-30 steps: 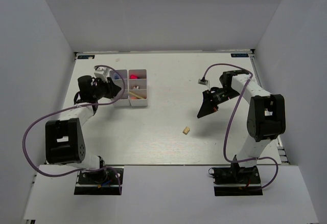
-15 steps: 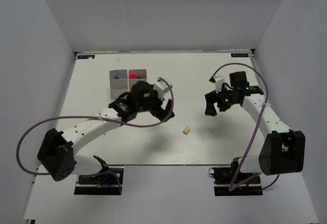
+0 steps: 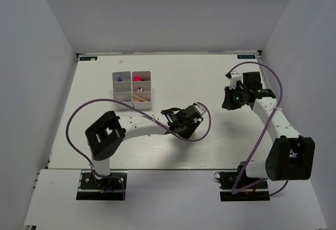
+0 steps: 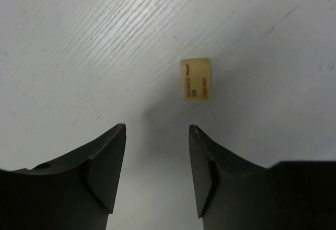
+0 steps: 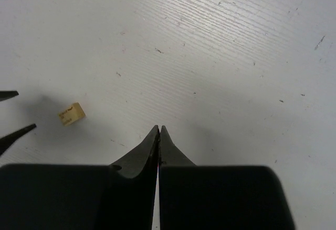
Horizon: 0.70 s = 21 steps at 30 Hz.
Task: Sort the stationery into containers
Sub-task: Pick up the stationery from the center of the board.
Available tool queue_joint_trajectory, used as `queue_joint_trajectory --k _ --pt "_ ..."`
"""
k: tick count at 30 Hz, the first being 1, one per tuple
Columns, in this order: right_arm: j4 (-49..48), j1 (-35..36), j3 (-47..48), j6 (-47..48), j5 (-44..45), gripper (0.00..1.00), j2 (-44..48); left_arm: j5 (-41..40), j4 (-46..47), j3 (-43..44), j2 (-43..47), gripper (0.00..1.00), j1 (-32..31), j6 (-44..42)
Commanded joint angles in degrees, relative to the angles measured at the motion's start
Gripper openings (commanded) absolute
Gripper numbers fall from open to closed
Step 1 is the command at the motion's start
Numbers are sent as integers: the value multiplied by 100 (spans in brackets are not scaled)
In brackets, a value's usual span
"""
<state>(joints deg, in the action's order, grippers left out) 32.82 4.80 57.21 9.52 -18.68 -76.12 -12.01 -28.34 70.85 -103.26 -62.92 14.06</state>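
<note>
1. I am the left arm, stretched across the white table [image 3: 173,77] toward its middle. My left gripper [image 4: 157,130] hangs low over the surface, with its jaws partly apart and nothing between them.
2. In my wrist view, a small tan eraser [image 4: 195,79] lies flat on the table. It is just ahead of my fingertips, slightly toward the right finger and not yet between them.
3. My right gripper [image 5: 159,129] waits on the right side, well apart from the eraser. Its fingers are pressed together and hold nothing.
4. Two white three-compartment trays [image 3: 150,91] stand side by side at the far left of the table. They hold something blue, something red or pink, and a thin orange piece, all too small to name for certain.
5. I judge the sorting nearly done, since the eraser is the only loose piece I can see. What remains is to move forward, close on it, and carry it to a tray compartment.
</note>
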Motion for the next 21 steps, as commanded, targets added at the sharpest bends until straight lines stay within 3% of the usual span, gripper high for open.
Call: queue_joint_trajectory --k 1,4,16,19,21 --pt "-109 -128 18 -143 -189 0 167 -557 -14 412 -123 64 -151 333" --pt "-83 -189 27 -126 -294 0 141 -487 65 561 -466 69 -212 439" --pt "-47 -348 53 -117 -549 0 106 -187 145 1123 -1187 69 -230 553" --pt "-21 -366 36 -134 -584 0 123 -397 66 1247 -1363 63 -239 580" --pt "-21 -400 45 -143 -593 0 123 -486 -57 1352 -1512 48 -256 614"
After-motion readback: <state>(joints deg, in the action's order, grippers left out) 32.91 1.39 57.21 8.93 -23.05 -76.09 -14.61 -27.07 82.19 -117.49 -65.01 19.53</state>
